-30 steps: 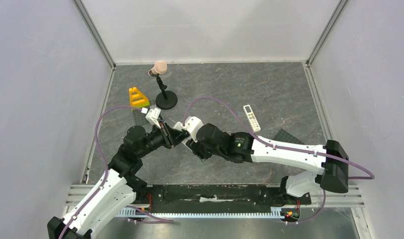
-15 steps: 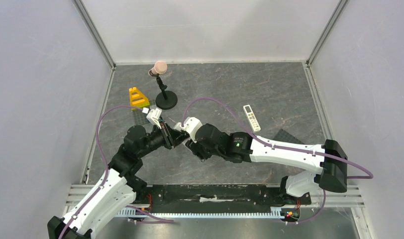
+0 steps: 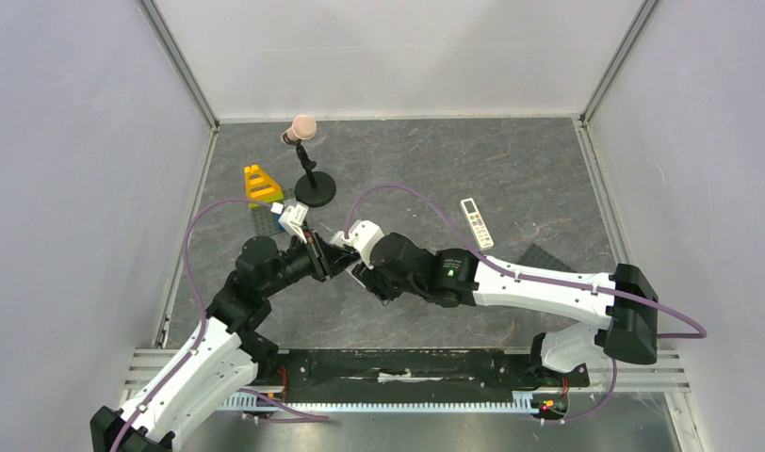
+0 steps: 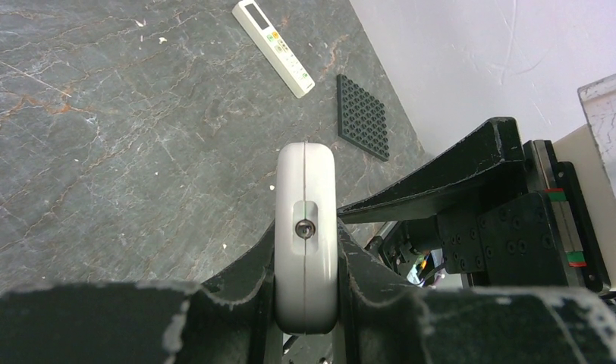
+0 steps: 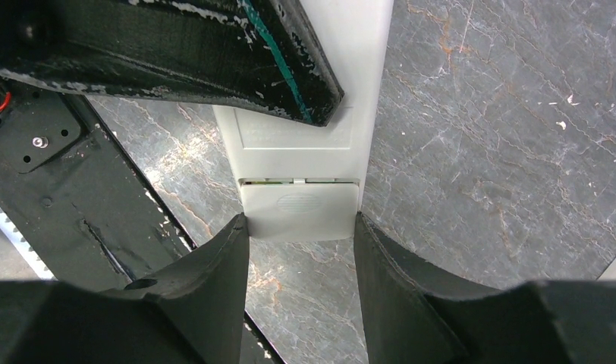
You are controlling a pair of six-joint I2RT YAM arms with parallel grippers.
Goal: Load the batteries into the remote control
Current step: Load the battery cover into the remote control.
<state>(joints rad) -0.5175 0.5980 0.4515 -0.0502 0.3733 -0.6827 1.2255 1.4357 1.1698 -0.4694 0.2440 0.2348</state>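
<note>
White plastic is held in the air between both grippers near the middle of the table (image 3: pixel 511 169): this is the remote control (image 3: pixel 295 218). It is squeezed edge-on by the left gripper (image 4: pixel 306 262), whose fingers (image 4: pixel 248 265) are closed tight on its sides. Its end at 6 o'clock in the right wrist view is pinched by the right gripper (image 5: pixel 299 231), which is closed on the battery cover (image 5: pixel 299 212).

Very little is changed over the last second. The remote's far end is only tipped a bit more toward 12 o'clock.

A thin gap above the cover is shown by the right wrist view alone, so the cover is probably being slid off. No batteries are seen, so loading is judged not begun. A longer remote (image 4: pixel 275 47) at 12 o'clock and a black studded plate (image 4: pixel 363 117) are seen best in the left wrist view.
</note>
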